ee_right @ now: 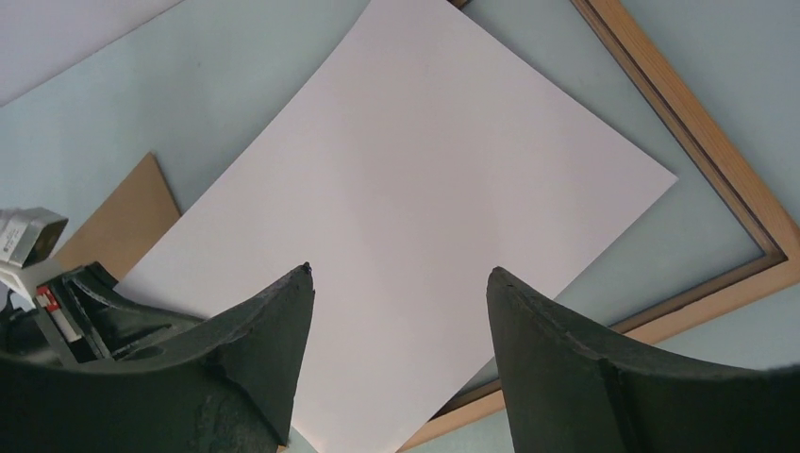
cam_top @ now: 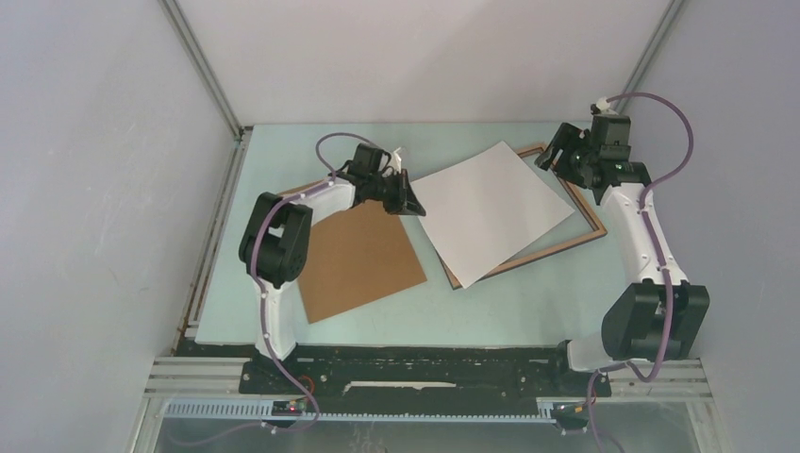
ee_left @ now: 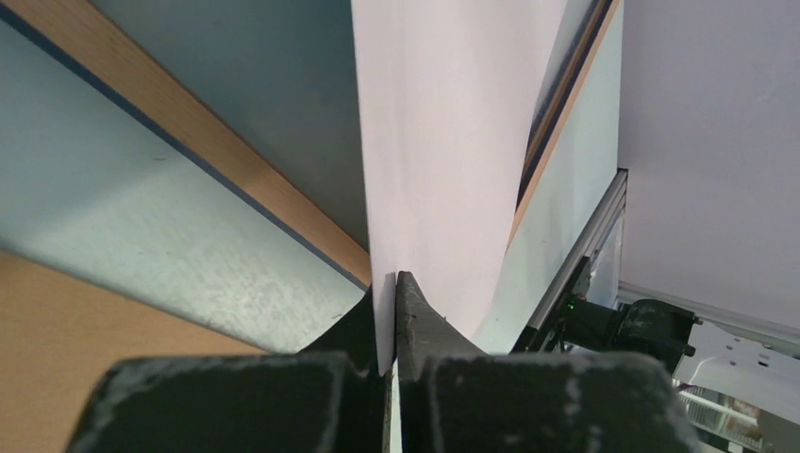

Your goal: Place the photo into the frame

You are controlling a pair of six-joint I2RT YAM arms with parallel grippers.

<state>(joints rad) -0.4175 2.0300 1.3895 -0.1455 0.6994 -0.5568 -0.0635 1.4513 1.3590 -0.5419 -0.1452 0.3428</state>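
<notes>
In my left end effector [ee_left: 394, 279]: clamped corner of the large white-backed rectangular photo [cam_top: 495, 212] | beyond it: thin light-brown wooden frame [cam_top: 538, 257] beneath, skewed | right end effector [ee_right: 401, 274]: open above | I'd rotate square, lower gently.

Spread pincer [ee_right: 401, 272] over white photo [ee_right: 415, 170]

The frame [cam_top: 547, 255] lies on the right half of the tabletop [cam_top: 491, 311], and the photo [cam_top: 495, 212] rests on it askew, leaving the frame's right and near rails uncovered. To the left lies a board [cam_top: 363, 260]. The left gripper [cam_top: 413, 206] sits between them, at the photo's left corner, while the right gripper [cam_top: 558, 156] is over the frame's far corner.
</notes>
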